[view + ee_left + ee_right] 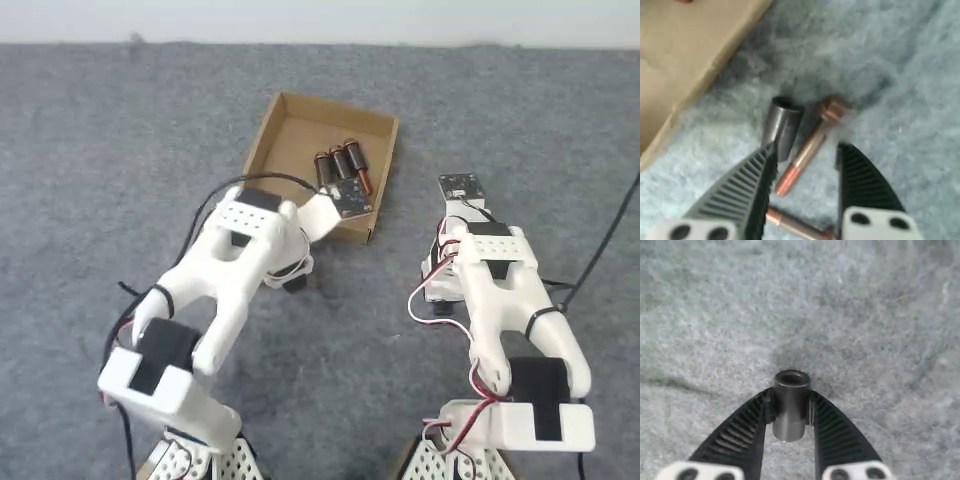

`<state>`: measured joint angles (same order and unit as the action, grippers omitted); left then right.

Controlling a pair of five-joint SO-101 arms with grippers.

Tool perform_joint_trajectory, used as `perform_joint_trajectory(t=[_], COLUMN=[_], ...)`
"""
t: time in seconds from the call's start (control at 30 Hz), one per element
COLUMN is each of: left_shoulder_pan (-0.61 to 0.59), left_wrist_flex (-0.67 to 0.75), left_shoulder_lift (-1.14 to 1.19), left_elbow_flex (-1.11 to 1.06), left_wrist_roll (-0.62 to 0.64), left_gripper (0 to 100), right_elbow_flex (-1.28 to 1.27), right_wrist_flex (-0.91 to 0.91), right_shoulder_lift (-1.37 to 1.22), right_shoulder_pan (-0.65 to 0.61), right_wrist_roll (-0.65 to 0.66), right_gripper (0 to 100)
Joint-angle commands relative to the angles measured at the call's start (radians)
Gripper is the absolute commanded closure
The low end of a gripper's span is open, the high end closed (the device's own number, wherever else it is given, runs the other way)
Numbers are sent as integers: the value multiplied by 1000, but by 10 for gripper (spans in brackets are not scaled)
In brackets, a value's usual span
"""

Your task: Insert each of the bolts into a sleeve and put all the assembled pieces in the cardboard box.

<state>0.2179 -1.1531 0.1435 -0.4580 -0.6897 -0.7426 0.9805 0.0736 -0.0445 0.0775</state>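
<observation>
The cardboard box [262, 140] sits toward the far middle of the grey desk [100, 150], with open carpet on every side. Assembled pieces [343, 165] lie inside it, toward its right wall. The left pincer [806, 152] hangs just off the box's near wall, released. A copper bolt [810, 142] lies between its fingers, with a dark sleeve [781, 125] just beside the bolt, near one fingertip. A second bolt [792, 225] lies closer in, under the pincer's base. Right of the box, over bare desk, the right pincer [790, 397] is clenched on a sleeve [790, 415] lying flat — open end facing away from it.
</observation>
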Motion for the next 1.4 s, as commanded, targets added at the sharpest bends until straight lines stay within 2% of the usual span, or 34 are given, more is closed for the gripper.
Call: perform_joint_trajectory(t=[0.0, 0.47, 0.83, 1.07, 1.17, 1.37], left_shoulder_pan=[17, 61, 57, 5, 23, 37], left_wrist_flex=[-38, 51, 97, 121, 77, -83], left_shoulder_lift=[-11, -229, -52, 18, 64, 219], left_elbow_flex=[45, -148, -65, 15, 59, 232], left_wrist_roll=[-17, -18, -72, -98, -97, -97], left_gripper=[819, 819, 819, 819, 830, 932], right_elbow_flex=[54, 55, 55, 55, 55, 55], right_wrist_flex=[-15, -15, -15, -15, -15, -15], right_shoulder_lift=[2, 2, 2, 2, 2, 2], right_shoulder_pan=[21, 21, 21, 21, 21, 21], right_wrist_roll=[15, 15, 15, 15, 15, 12], right_gripper=[991, 991, 991, 991, 991, 991])
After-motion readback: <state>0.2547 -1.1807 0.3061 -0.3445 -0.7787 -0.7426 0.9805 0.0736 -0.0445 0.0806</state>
